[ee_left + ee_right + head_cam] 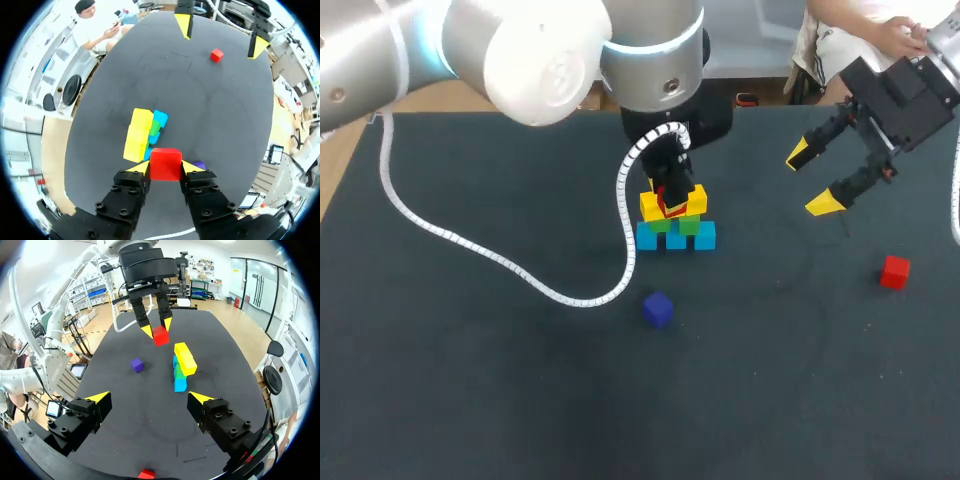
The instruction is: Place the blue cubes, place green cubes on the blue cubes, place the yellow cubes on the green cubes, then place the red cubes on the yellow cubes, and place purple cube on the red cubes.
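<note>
Head view looks down on the dark desk (pixel 470 400). The left arm (pixel 520 50) reaches in over the far middle, with a white coiled cable (pixel 520 272) trailing from it and hanging in a loop above the desk. The right arm (pixel 920 85) hangs above the far right side.

The left hand (pixel 157 327) is clamped on a red cube (pixel 165 164), with one yellow fingertip on each side of it. It holds that cube just in front of the stack. The cube does not touch the top layer.

The right hand (pixel 810 180) is spread wide with nothing in it, raised above the desk and well apart from the stack.

The stack stands in the far middle of the desk. It has a row of blue cubes (pixel 676 239) at the base, green cubes (pixel 690 227) on them, and yellow cubes (pixel 652 207) on top.

A purple cube (pixel 658 309) lies alone on the desk, near the stack on its front side. A second red cube (pixel 894 271) lies at the right, well apart from the stack and nearer the right hand.
</note>
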Robot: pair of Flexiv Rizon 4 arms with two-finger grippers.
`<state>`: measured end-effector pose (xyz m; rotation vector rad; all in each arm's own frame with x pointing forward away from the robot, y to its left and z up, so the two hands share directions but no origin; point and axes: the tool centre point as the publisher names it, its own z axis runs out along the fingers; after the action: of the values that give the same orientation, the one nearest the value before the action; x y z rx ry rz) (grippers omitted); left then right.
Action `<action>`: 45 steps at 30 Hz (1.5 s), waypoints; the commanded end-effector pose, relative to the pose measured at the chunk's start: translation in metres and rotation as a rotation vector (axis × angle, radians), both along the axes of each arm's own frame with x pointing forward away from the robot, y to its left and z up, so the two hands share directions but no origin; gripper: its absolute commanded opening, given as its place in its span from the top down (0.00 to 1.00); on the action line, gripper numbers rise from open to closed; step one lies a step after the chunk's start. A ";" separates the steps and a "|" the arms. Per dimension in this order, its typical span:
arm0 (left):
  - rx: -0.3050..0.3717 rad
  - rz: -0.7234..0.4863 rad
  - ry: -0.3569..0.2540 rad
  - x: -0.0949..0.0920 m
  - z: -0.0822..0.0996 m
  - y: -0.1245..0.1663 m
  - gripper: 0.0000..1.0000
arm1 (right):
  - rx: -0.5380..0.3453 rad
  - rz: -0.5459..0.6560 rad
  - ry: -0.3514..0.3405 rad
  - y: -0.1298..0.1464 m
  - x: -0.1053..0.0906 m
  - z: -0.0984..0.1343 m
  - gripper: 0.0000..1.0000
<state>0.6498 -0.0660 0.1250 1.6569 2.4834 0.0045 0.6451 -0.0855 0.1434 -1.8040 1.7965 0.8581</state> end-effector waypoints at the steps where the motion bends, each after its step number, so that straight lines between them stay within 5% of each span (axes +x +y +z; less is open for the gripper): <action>1: -0.016 -0.017 0.017 0.007 -0.003 -0.004 1.00 | 0.002 0.000 -0.001 0.000 0.000 0.000 0.00; 45: 0.015 -0.085 0.068 0.041 -0.024 0.011 1.00 | 0.002 0.000 -0.001 0.000 0.000 0.000 0.00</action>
<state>0.6857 -0.0530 0.1023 1.7869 2.4578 -0.0406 0.6451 -0.0855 0.1434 -1.8039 1.7965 0.8581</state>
